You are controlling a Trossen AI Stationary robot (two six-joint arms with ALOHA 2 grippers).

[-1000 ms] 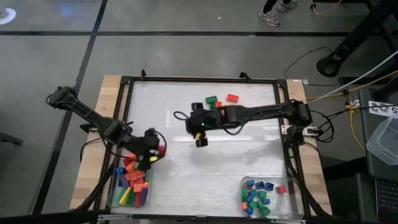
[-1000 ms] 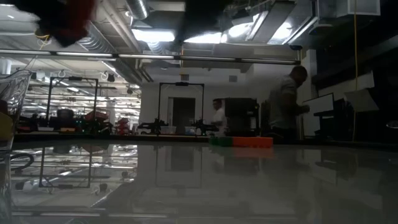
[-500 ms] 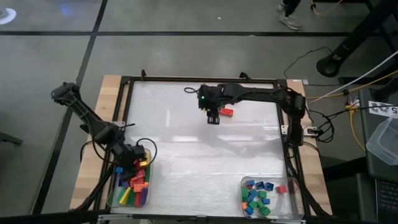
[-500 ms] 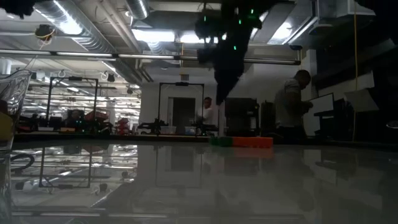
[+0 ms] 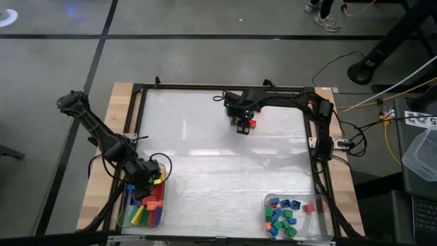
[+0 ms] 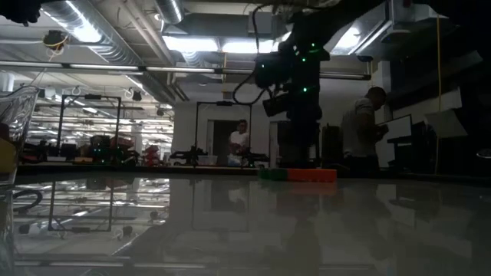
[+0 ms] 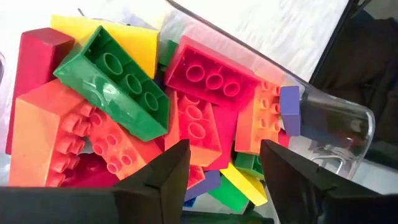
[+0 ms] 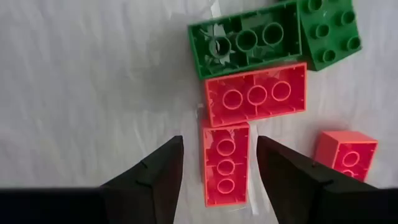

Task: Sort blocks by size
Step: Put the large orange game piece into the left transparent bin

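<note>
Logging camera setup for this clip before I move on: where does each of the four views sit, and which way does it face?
High: overhead, straight down on the table; both arms show.
Low: at tabletop height, level across into the room; right arm descends from above.
Left wrist: over the tray of long blocks, past its open end effector.
Right wrist: down on a red block between its open end effector.
Shared: high and right wrist both show that red block.

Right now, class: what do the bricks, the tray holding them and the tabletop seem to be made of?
Bricks: probably hard moulded plastic, glossy, with crisp studs, hollow undersides and light glints.
Tray: clear plastic by the look, with a see-through wall and a rounded, shiny rim.
Tabletop: smooth, pale and glossy, mirroring the room in the low view; the material is unclear.
</note>
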